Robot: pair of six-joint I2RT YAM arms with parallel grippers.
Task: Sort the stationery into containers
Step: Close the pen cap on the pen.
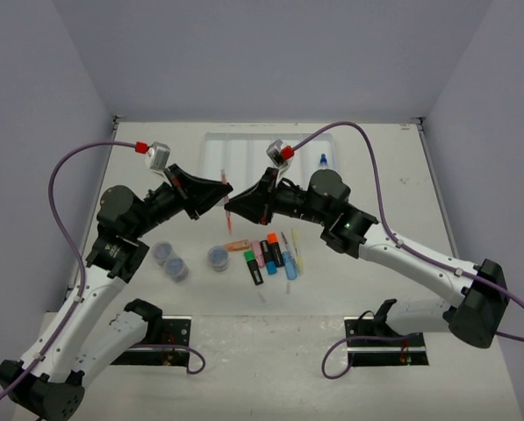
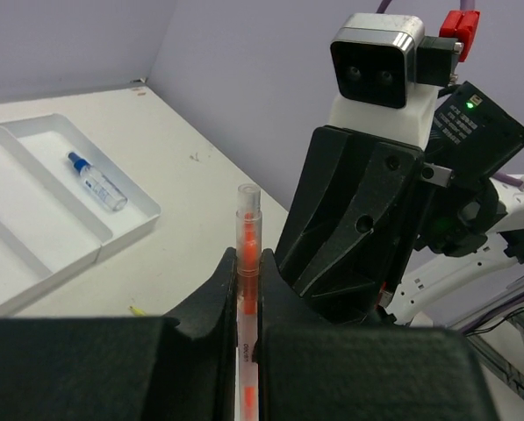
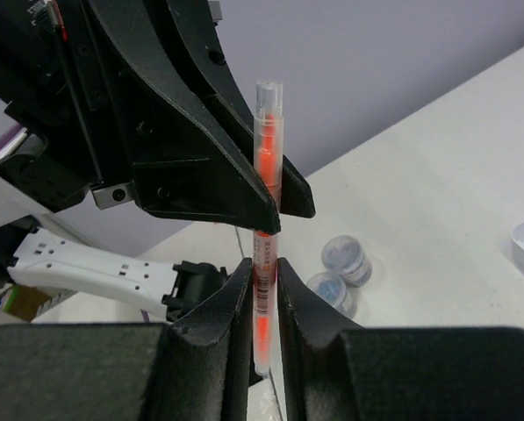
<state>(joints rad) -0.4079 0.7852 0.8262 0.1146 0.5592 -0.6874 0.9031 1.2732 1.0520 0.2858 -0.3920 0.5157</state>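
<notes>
left gripper (image 2: 247, 272) clamped on orange pen (image 3: 268, 175) in the air over the table (image 1: 402, 202); right gripper (image 3: 263, 272) flanks the same pen, grip cannot be told. only the bottle (image 2: 96, 181) lies in the tray (image 2: 33, 254); highlighters (image 1: 266, 254), other pens (image 1: 293, 250) and tubs (image 1: 170, 260) lie unsorted on the table

Glossy plastic pen (image 2: 247, 230) — matt fingers (image 2: 211, 309)
</notes>
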